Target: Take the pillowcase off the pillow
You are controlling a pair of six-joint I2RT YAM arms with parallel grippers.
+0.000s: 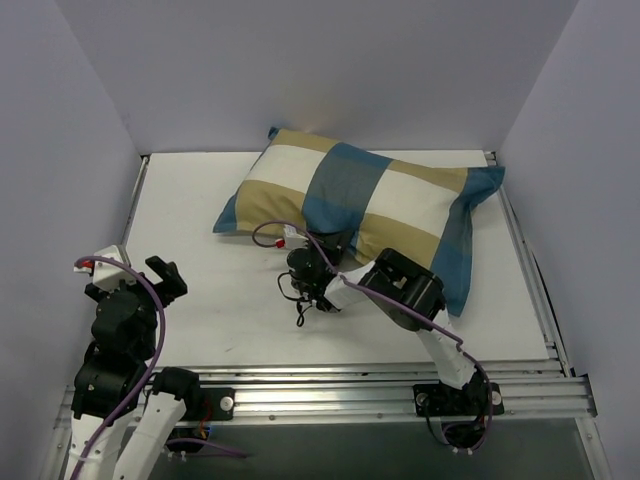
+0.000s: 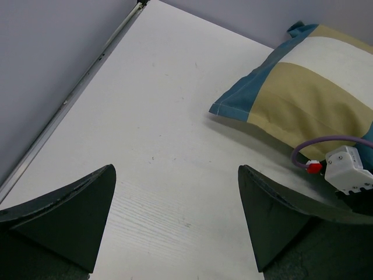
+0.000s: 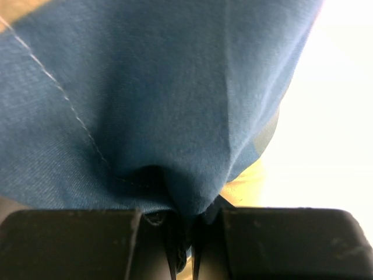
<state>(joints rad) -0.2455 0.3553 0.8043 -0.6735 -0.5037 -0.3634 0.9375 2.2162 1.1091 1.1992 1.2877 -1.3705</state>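
The pillowcase [image 1: 360, 195], a patchwork of blue, tan and white, lies stuffed on the far middle of the table. The white pillow is hidden inside it. My right gripper [image 1: 328, 247] is at the cover's near edge, shut on a fold of its blue cloth [image 3: 175, 116], which fills the right wrist view. My left gripper [image 1: 165, 280] is open and empty over the near left of the table, well apart from the cover. In the left wrist view the cover's left corner [image 2: 303, 87] shows at the upper right, and the fingers [image 2: 265, 210] stand wide apart.
The white table [image 1: 200, 260] is boxed in by grey walls on the left, back and right. A metal rail [image 1: 400, 385] runs along the near edge by the arm bases. The right arm's purple cable and white connector [image 2: 347, 166] lie by the cover.
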